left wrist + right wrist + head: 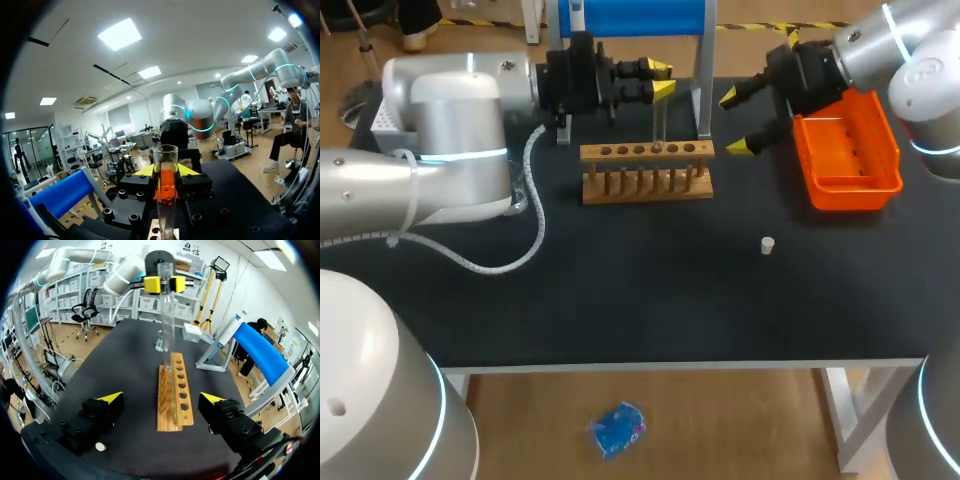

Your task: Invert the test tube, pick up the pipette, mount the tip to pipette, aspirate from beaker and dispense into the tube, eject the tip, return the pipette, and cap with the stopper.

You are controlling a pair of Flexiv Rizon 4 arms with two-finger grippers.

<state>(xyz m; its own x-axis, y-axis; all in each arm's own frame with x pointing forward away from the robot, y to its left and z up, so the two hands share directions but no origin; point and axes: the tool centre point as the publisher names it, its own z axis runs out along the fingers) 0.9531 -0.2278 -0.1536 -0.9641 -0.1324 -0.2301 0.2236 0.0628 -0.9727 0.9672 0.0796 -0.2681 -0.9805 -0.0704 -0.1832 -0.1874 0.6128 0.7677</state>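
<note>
Left gripper clamped on the test tube near its top. Tube upright, long axis vertical, foot at a rack hole by the worktop's back edge. Right gripper wide open, empty, just off the rack's right end.

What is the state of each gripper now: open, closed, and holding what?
Left gripper: closed on the test tube.
Right gripper: open, holding nothing.
</note>
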